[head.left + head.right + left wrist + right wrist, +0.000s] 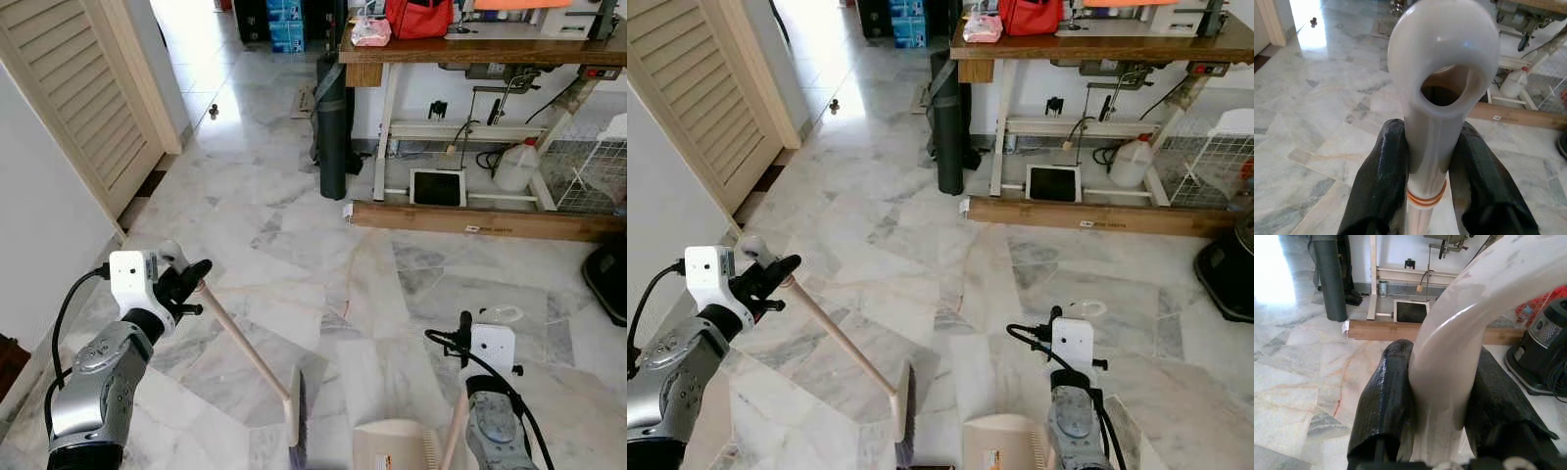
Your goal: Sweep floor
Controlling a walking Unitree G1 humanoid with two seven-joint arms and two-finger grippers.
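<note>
Marble floor (294, 225) spreads ahead of me, with a wooden table (470, 49) at the far side and a long cardboard box (480, 220) on the floor under it. The broom (250, 354) runs diagonally from my left gripper (191, 281) down to its dark bristle head, just beside the cream dustpan (397, 446). My left fingers (1383, 181) are clamped on the broom's pale handle just below its hanging loop. My right gripper (1437, 401) is clamped on the curved top of the dustpan handle, pan low between my arms. To sweep well, I judge: keep the bristles flat on the floor, pull short strokes toward the pan lip, and hold the pan steady so its front edge stays seated on the tile.
</note>
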